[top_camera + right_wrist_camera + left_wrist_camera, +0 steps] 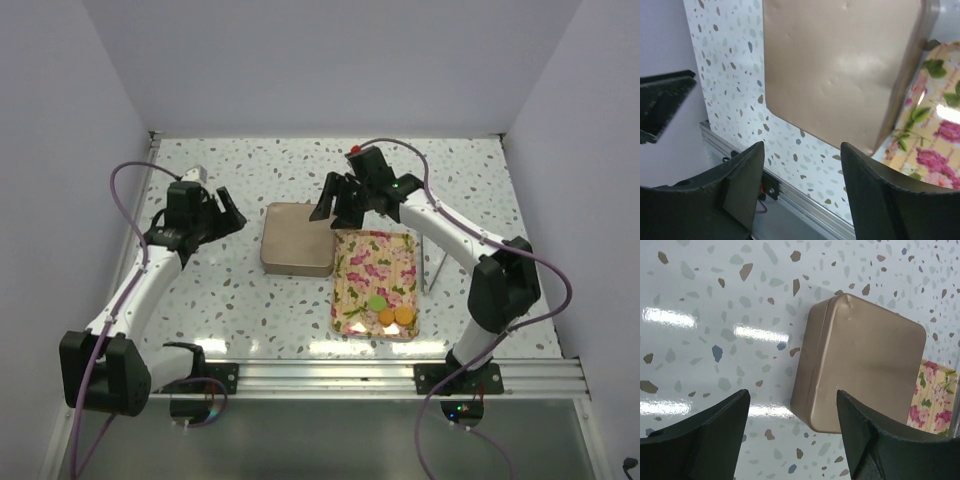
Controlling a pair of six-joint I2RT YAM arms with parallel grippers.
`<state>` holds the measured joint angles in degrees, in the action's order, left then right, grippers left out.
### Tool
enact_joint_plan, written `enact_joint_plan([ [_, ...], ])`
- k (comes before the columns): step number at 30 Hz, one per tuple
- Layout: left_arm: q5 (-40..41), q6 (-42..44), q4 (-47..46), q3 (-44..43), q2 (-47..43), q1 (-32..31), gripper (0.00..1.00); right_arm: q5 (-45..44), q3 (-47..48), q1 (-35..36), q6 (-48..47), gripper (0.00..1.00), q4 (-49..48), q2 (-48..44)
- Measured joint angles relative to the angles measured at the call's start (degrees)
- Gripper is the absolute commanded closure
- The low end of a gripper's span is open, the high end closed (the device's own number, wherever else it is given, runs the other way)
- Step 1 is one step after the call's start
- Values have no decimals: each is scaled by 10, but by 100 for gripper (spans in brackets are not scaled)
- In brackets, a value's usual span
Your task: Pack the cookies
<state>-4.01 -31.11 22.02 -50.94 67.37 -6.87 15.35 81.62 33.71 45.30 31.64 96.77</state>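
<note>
Top external view is showing a closed, gold-coloured rectangular metal tin (297, 239) sitting mid-surface, its lid on, with a floral-patterned rectangular tray (372, 262) lying just beside its right edge. Three round cookies, one green and two orange (390, 312), are resting at the near end of that tray, well apart from both arms. The left gripper (226, 213) is hanging to the left of the tin with its jaws spread and holding nothing; the right gripper (335, 205) is hovering over the tin's far right corner, jaws also spread and empty. My judgement is that both arms are flanking the tin so the lid can be handled, since the cookies are lying outside it. The white speckled terrazzo surface (230, 300) is ending at an aluminium rail (400, 375) on the near side, with plain pale walls (80, 120) enclosing the other three sides.

Left wrist view is looking down at the tin, a small dent showing near its upper edge, and a corner of the tray peeking out at the right.

Right wrist view is showing the tin's lid filling the frame between the spread jaws, the tray touching or nearly touching it.
</note>
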Motion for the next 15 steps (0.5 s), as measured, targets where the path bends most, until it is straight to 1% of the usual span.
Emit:
enact_joint_plan([
  [4, 0, -10, 23, 21, -16, 0, 25, 20, 53, -1, 0, 39, -13, 66],
  [11, -3, -23, 72, 25, -91, 0, 25, 59, 86, -2, 5, 41, -34, 176],
  [13, 16, -21, 106, 4, -101, 0, 21, 74, 99, -3, 8, 41, -36, 199],
  [15, 56, -20, 140, -33, -105, 0, 19, 83, 108, -4, 8, 41, -41, 205],
])
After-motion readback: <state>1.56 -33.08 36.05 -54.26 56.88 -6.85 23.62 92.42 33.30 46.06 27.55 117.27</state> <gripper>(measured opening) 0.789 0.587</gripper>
